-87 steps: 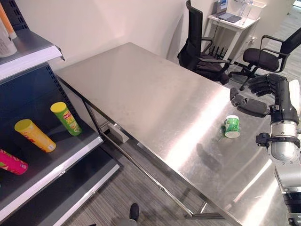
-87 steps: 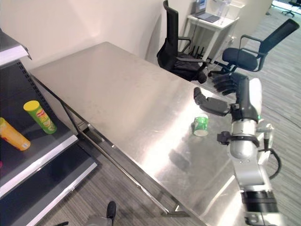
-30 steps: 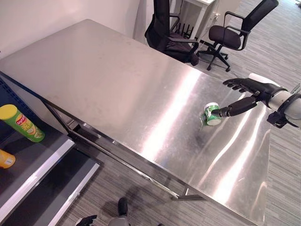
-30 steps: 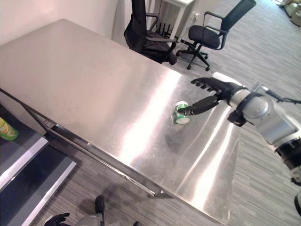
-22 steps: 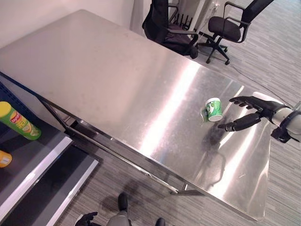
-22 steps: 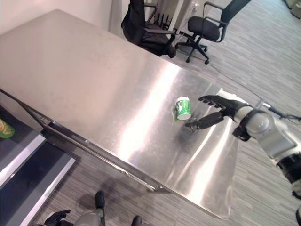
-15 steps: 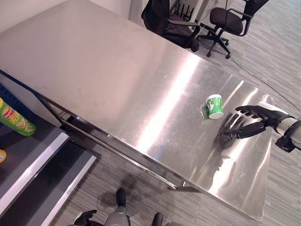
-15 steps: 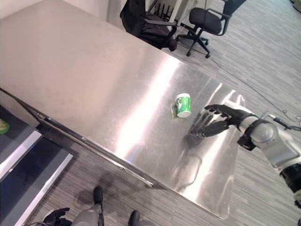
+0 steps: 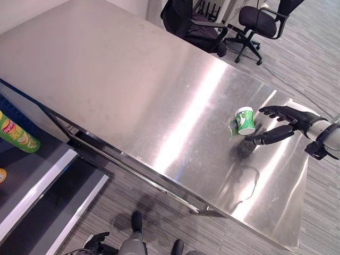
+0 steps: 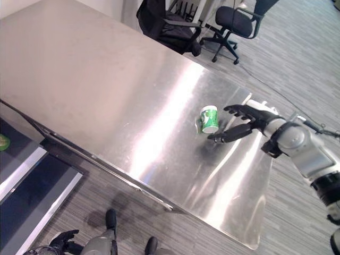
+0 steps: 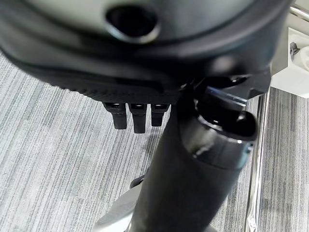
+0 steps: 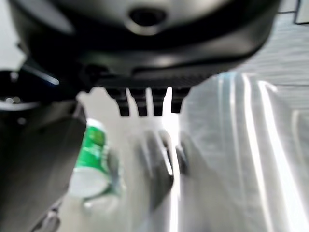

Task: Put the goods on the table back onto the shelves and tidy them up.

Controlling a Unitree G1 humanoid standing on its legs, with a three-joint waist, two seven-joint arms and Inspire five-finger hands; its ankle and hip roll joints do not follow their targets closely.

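Observation:
A small green and white cup (image 9: 245, 120) rests on the steel table (image 9: 133, 79) near its right end. My right hand (image 9: 284, 123) hovers just to the right of the cup, open, with fingers spread and the thumb reaching toward the cup's base; a small gap separates them. In the right wrist view the cup (image 12: 91, 162) lies past the thumb, beside the straight fingers (image 12: 145, 104). My left hand (image 11: 137, 113) hangs over grey carpet, relaxed and holding nothing.
At the left edge a dark shelf board (image 9: 48, 180) carries a green tube (image 9: 16, 137) standing upright and a yellow one (image 9: 2, 175) at the border. Black office chairs (image 9: 194, 21) stand beyond the table's far side.
My right hand, which was higher above the table earlier, has come down close to the cup. The cup has stayed put.

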